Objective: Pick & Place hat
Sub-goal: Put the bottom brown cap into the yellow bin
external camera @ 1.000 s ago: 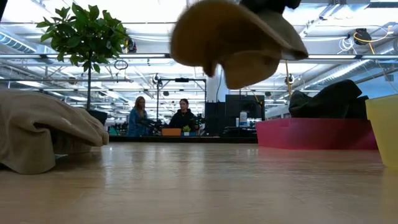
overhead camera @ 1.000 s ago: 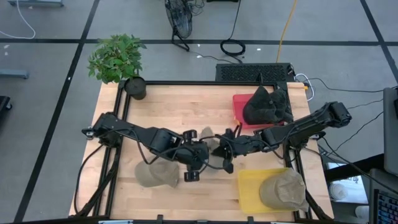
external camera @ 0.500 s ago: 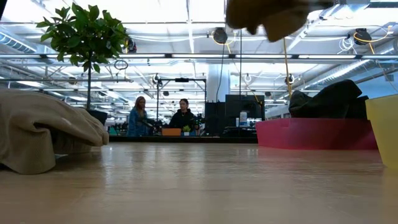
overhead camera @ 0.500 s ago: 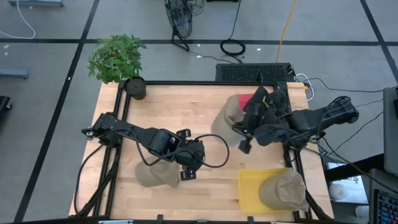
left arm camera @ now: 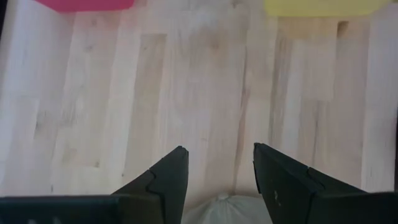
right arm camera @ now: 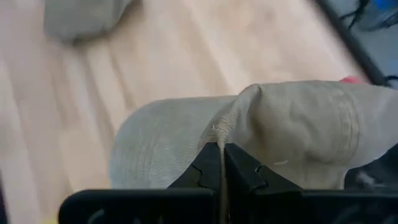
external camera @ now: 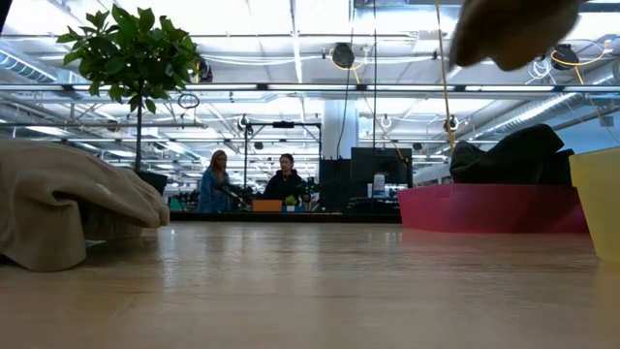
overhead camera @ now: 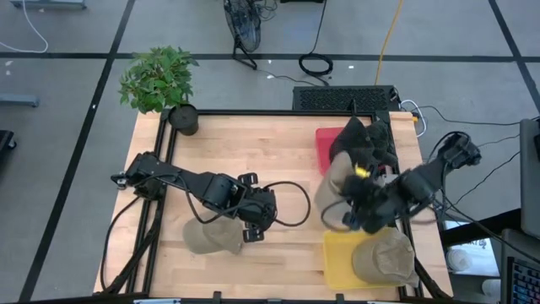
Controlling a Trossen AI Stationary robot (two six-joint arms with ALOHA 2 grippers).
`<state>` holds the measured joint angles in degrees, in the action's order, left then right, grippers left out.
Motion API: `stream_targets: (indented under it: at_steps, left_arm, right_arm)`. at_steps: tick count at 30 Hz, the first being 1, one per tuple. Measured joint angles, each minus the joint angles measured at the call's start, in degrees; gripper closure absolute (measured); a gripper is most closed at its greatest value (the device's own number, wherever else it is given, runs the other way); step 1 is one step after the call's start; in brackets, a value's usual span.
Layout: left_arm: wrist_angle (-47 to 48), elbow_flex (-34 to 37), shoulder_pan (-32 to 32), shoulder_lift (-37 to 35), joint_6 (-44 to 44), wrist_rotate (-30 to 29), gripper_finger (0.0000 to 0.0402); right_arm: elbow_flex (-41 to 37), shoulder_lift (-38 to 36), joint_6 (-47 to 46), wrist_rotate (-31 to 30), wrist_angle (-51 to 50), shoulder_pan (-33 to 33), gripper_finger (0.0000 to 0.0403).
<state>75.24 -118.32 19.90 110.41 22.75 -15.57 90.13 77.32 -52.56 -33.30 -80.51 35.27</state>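
Swinging back from the red bin (overhead camera: 325, 141), the right gripper (overhead camera: 361, 214) now carries a tan hat (overhead camera: 336, 192) toward the yellow bin (overhead camera: 339, 256), having moved from beside the dark hats (overhead camera: 364, 142) half a second ago to a spot between the two bins. Its jaws are pinched shut on a fold of the hat's cloth, plain in the right wrist view, and the hat hangs clear of the bench (overhead camera: 253, 152).

One tan hat (overhead camera: 384, 256) already lies in the yellow bin; the carried one looks close to joining it but is not yet released. Another tan hat (overhead camera: 211, 236) waits on the bench by the left gripper (overhead camera: 253, 230), whose jaws stand partly open and empty above it, so at least one more pick seems left.

A potted plant (overhead camera: 159, 80) stands at the far corner, well apart. People (external camera: 252, 182) sit in the room beyond. Nothing blocks the short way to the bin.
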Motion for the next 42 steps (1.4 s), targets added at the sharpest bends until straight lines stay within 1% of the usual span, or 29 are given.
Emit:
stream_targets:
  at_steps: [4, 6, 10, 17, 27, 30, 33, 35, 38, 42]
  left_arm:
    - [1.26, 0.00, -0.02, 0.00, -0.19, 0.00, 0.0217]
    - [1.83, 0.00, -0.02, 0.00, -0.19, -0.02, 0.0217]
    - [3.07, 0.00, 0.05, 0.00, -0.43, 0.02, 0.0217]
    - [6.81, 0.02, 0.09, 0.02, -3.95, -0.02, 0.0217]
    - [10.95, 0.02, 0.00, 0.04, -10.45, -0.31, 0.0217]
    - [12.81, 0.02, 0.00, 0.04, -10.66, -0.85, 0.0217]
    - [14.54, 0.04, -0.02, 0.04, -10.68, -1.36, 0.0217]
    - [14.85, 0.17, 0.00, 0.04, -10.66, -1.53, 0.0217]
    - [14.80, 1.12, 0.00, 0.06, -10.46, -1.55, 0.0217]
    - [14.74, 3.40, 0.00, 0.09, -10.39, -1.57, 0.0217]
  right_arm:
    - [0.00, 4.35, -6.11, 3.72, -5.46, 5.08, 0.0403]
    - [0.00, 6.24, -11.38, 5.33, -8.87, 7.62, 0.0403]
    - [0.00, 8.65, -22.33, 7.94, -9.25, 11.90, 0.0403]
    - [0.00, 12.21, -41.26, 7.83, -9.55, 15.73, 0.0403]
    - [0.03, 21.00, -56.85, 7.70, -9.46, 15.75, 0.0403]
    - [0.26, 21.74, -63.09, 5.29, -9.37, 17.53, 0.0403]
    - [0.28, 21.70, -69.46, 4.88, -9.53, 19.49, 0.0403]
    - [0.28, 21.72, -71.24, 5.80, -9.49, 20.57, 0.0403]
    - [0.28, 21.72, -72.17, 8.89, -9.56, 21.58, 0.0403]
    - [1.01, 21.72, -72.36, 9.61, -9.49, 22.50, 0.0403]
